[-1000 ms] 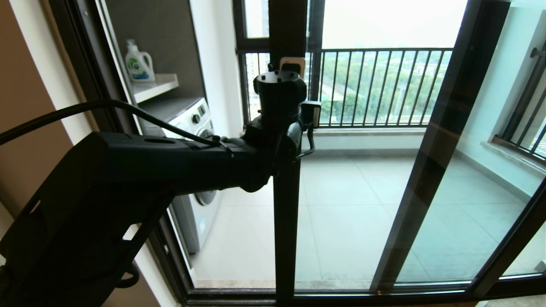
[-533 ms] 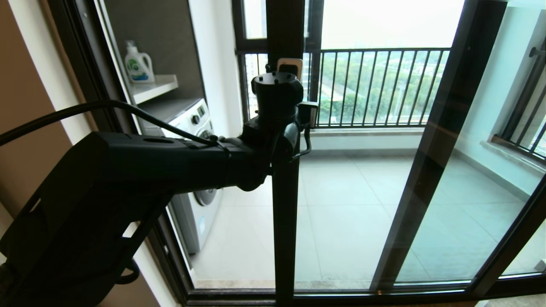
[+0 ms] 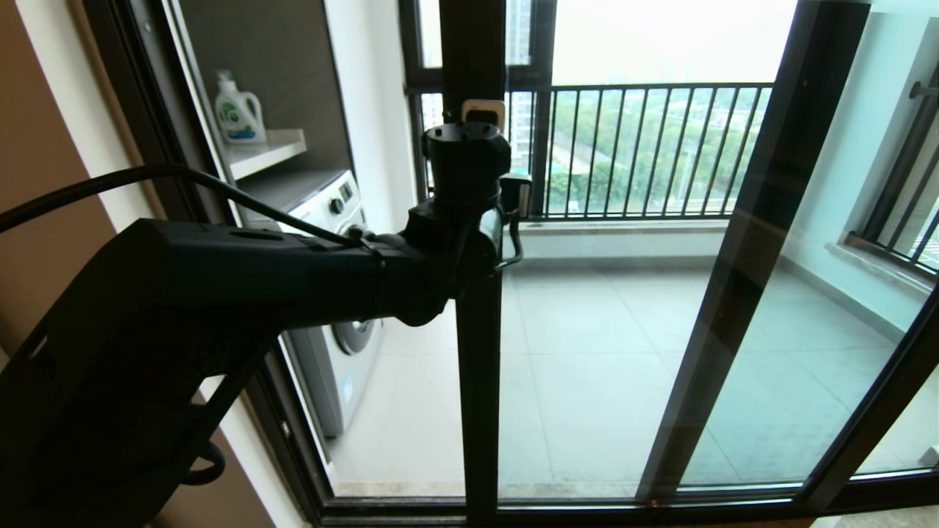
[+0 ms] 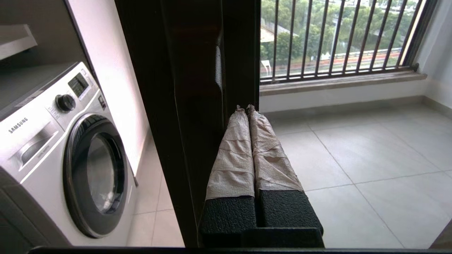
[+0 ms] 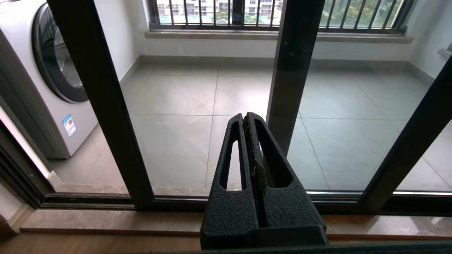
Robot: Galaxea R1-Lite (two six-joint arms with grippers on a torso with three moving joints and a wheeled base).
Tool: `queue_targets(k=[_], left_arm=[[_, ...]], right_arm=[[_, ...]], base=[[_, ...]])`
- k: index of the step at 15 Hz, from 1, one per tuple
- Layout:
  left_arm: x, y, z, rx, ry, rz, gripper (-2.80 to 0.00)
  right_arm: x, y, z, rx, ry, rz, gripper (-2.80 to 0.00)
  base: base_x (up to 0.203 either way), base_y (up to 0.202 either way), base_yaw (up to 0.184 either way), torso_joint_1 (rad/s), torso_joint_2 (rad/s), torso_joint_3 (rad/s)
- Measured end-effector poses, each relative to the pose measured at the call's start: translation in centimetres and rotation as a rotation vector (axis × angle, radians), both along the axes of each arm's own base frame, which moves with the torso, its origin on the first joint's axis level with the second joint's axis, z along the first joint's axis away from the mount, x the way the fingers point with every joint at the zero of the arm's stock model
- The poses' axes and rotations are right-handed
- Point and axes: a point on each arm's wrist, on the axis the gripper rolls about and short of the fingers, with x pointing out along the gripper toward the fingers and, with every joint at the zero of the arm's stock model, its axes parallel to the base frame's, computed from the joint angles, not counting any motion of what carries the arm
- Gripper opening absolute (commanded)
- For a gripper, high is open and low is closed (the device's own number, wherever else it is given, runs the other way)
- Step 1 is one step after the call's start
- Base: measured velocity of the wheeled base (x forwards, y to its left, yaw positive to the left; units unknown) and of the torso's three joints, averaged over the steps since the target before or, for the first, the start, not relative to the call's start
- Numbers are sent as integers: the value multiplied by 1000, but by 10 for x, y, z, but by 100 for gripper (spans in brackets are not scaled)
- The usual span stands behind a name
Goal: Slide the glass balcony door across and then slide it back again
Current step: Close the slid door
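The glass balcony door (image 3: pixel 587 367) stands partly slid, its black upright (image 3: pixel 477 381) left of the view's middle. My left arm reaches up to that upright at about chest height. The left gripper (image 3: pixel 483 110) is shut, with nothing between its tape-wrapped fingers (image 4: pixel 233 155). In the left wrist view the left gripper (image 4: pixel 246 107) lies against the side of the upright (image 4: pixel 190 106), on its glass side, below a raised black latch (image 4: pixel 219 67). My right gripper (image 5: pixel 246 114) is shut and empty, held low before the door's bottom rail (image 5: pixel 176 203); it is out of the head view.
A white washing machine (image 3: pixel 345 220) and a detergent bottle (image 3: pixel 238 106) on a shelf show through the gap left of the upright. A second black-framed panel's upright (image 3: pixel 741 293) slants at the right. The barred railing (image 3: pixel 645 147) closes the balcony's far side. The floor track (image 3: pixel 587 506) runs along the bottom.
The door's upright has slid a little to the left, narrowing the gap by the washing machine. My left gripper has moved left with it, still shut against it.
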Motion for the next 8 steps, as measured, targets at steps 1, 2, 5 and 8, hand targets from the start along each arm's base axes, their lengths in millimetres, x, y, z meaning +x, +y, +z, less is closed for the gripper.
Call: queue_targets(k=[1, 2, 5, 8], left_arm=[[0, 2, 2, -1, 0, 5, -280], [-2, 4, 3, -2, 0, 6, -280], [-8, 10, 1, 3, 19, 7, -280], [-13, 19, -4, 9, 54, 13, -280]], right_arm=[[0, 0, 0, 0, 0, 0, -280], [0, 0, 0, 0, 0, 0, -280], [0, 0, 0, 0, 0, 0, -280], [0, 0, 0, 1, 0, -1, -280]], base=[[0, 0, 0, 0, 0, 0], [0, 0, 0, 0, 0, 0], [0, 0, 0, 0, 0, 0], [0, 0, 0, 0, 0, 0]])
